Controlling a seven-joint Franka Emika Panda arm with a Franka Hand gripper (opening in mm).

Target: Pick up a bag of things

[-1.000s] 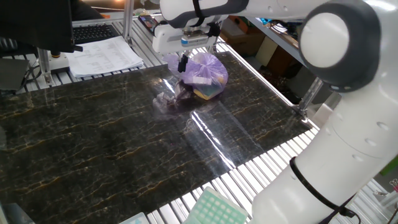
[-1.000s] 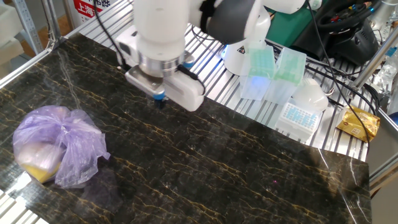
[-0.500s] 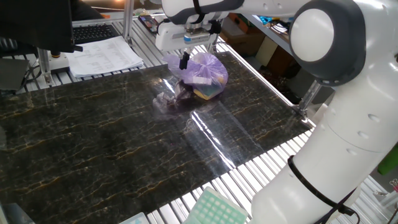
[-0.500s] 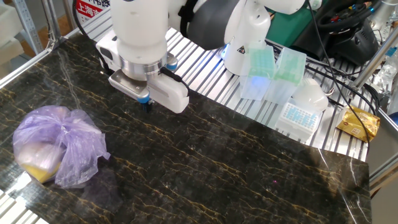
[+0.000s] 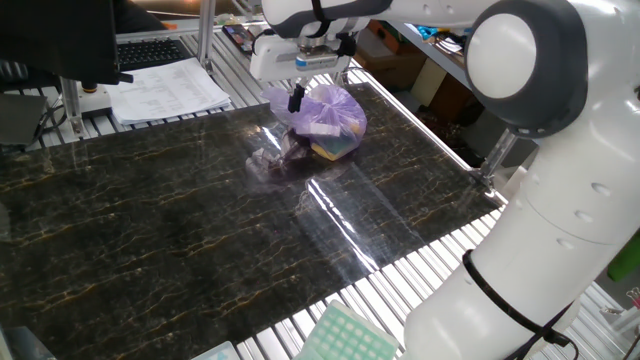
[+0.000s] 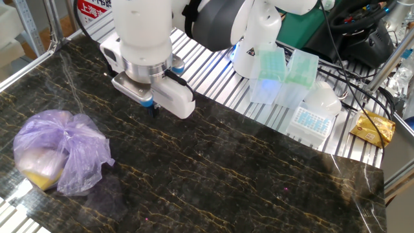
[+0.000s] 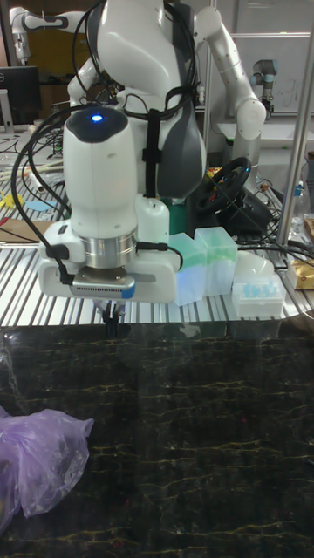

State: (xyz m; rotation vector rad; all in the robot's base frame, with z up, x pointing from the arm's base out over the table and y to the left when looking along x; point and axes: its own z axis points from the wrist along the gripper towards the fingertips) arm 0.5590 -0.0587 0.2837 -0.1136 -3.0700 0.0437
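**Dark marble table, lilac bag at its edge**

The table [image 6: 246, 168] is a glossy black slab veined in gold, shiny enough to throw back a white streak of light. It sits on a bed of ribbed aluminium rails [image 6: 213, 77]. Around it the room is cluttered: a sheet of printed paper [image 5: 165, 88] beyond the slab in one fixed view, pale green and white pipette-tip boxes [image 6: 278, 74] at about 1 o'clock in the other, a crinkled gold foil packet [image 6: 372, 128] at 3 o'clock, black cables behind.

The bag of things [image 6: 55, 152] lies on the slab near its edge, at 9 o'clock in the other fixed view. It is thin, translucent lilac film, lumpy and knotted at the top, with something yellow and something white showing through. Just beside it lies its reflection in the slab [image 5: 265, 162], crumpled and greyish.

The gripper [image 6: 153, 110] hangs above the slab, apart from the bag, its smooth white housing blocky under a round wrist. Only short dark fingertips show beneath it; the jaws are shut.
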